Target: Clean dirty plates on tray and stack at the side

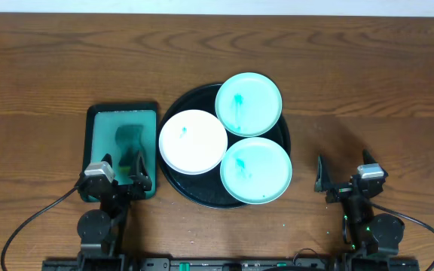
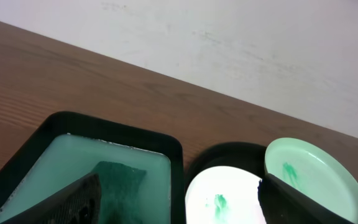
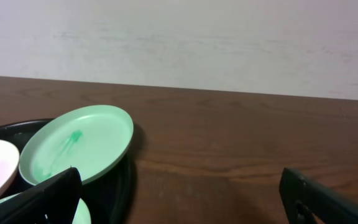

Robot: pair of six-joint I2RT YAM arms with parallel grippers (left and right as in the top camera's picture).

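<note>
Lying on the round black tray (image 1: 191, 188), between both grippers: white plate (image 1: 193, 141), far mint plate (image 1: 248, 104), near mint plate (image 1: 255, 171), each teal-smeared. Left gripper (image 1: 123, 173) spread wide over the rectangular teal tray (image 1: 108, 124). Right gripper (image 1: 343, 177) spread wide, empty, right of the near mint plate.

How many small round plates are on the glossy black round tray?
3: rear mint plate, far side; white plate, left; front mint plate, near side. None appears hidden.

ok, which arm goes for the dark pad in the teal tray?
Left, likely. The left gripper sits open over the teal tray, pad just ahead; the right gripper is right of the black tray.
</note>
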